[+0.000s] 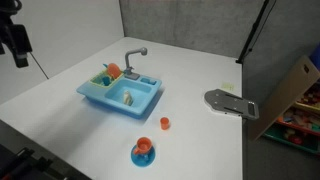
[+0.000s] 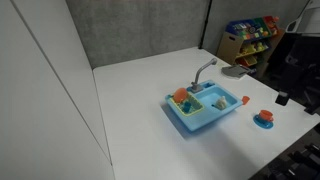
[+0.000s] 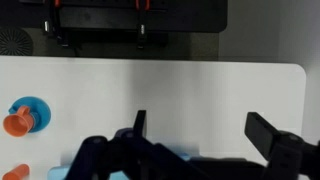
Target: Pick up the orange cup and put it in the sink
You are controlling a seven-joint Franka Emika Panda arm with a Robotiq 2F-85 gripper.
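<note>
The light blue sink [image 1: 100, 100] with a grey faucet [image 1: 133, 55] stands mid-table in both exterior views [image 2: 190, 122]. The tiny orange cup [image 1: 165, 122] stands on the white table beside the sink, apart from it [image 2: 246, 100]. In the wrist view the cup [image 3: 15, 174] is at the bottom left edge. My gripper [image 3: 205, 135] is open and empty, high above the table and far from the cup. It shows as a dark shape in both exterior views [image 1: 16, 45] [image 2: 284, 98].
An orange piece on a blue round base [image 1: 143, 152] [image 3: 25, 114] stands near the cup. The sink holds an orange round item with green [image 1: 112, 72] and a small object [image 1: 128, 98]. A grey flat object [image 1: 230, 103] lies by the table edge. A toy shelf [image 2: 250, 35] stands beyond.
</note>
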